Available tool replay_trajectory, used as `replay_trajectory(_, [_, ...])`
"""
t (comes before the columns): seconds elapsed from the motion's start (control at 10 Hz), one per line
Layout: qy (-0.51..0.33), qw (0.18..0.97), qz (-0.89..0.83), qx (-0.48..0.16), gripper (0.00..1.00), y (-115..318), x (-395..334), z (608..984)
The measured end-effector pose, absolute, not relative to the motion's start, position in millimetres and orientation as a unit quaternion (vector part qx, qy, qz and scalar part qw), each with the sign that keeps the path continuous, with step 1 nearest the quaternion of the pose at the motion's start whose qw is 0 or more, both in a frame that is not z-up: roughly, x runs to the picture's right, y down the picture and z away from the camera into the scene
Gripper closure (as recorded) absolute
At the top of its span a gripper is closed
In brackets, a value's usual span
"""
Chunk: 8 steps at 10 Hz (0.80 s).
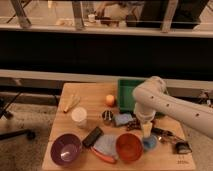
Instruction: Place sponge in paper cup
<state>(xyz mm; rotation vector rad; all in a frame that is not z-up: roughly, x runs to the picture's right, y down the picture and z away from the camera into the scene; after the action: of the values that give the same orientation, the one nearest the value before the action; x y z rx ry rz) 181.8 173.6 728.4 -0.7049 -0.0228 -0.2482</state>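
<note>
The sponge (122,119), a small blue-grey block, lies near the middle of the wooden table (85,95), just right of the little dark metal cup (107,116). The white paper cup (78,116) stands upright at the left, well apart from the sponge. My gripper (146,130) hangs down from the white arm (165,102). It is right of the sponge and a little nearer the front, just above the small blue cup (149,144). It holds nothing that I can see.
A green bin (127,94) stands at the back, with an orange fruit (110,99) beside it. A purple bowl (66,149), black block (92,136), pale-blue cloth (106,145) and orange bowl (129,147) line the front. Small dark items (172,137) lie at the right.
</note>
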Motion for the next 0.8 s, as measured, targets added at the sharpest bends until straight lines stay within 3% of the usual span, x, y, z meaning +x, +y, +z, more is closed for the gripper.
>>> replay_trajectory(0.8, [-0.023,0.925,-0.145,-0.351,0.2,177,151,760])
